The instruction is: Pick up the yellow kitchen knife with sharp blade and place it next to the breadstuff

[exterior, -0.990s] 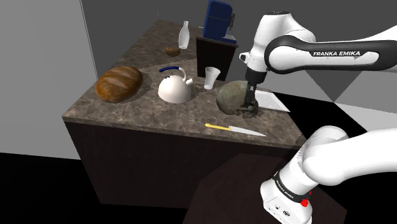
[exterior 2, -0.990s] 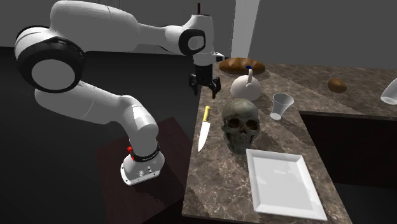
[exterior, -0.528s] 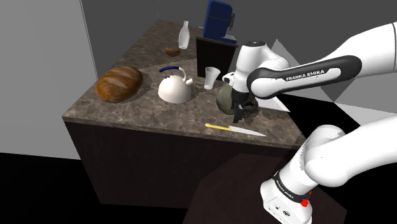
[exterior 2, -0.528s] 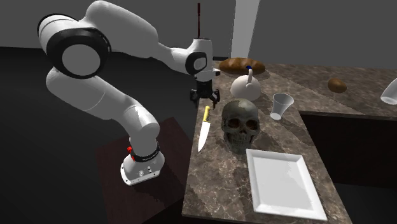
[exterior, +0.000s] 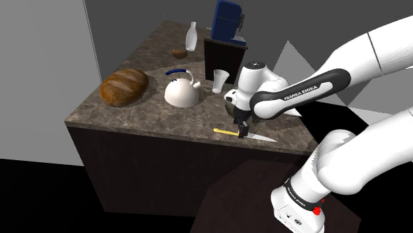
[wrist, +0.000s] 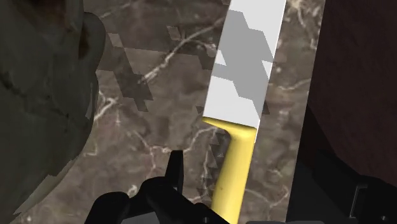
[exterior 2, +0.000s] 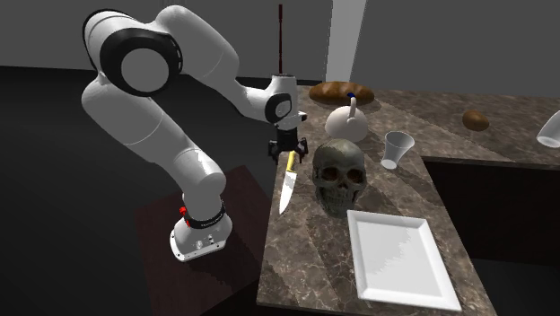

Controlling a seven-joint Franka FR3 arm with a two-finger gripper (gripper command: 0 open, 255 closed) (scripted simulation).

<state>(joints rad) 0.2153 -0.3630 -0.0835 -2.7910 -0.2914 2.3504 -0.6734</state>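
Yellow marked the handle of the knife [exterior 2: 286, 187], which lay flat on the bench [exterior: 132, 119] by its near edge in the shoulder view, close to the skull [exterior 2: 339, 172]. The gripper [exterior: 242, 130] hung low over that handle; I could not tell if it was open or closed. The knife looked thin, stiff and light, with a slick sharp blade, so the handle seemed the safe place to hold. The bread [exterior: 124, 86] sat well apart, at the shoulder view's left.

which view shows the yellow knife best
The wrist view: the knife lies close up, yellow handle and pale blade plain. The shoulder view has it small, the gripper over it; the second exterior view shows it lengthwise beside the skull.
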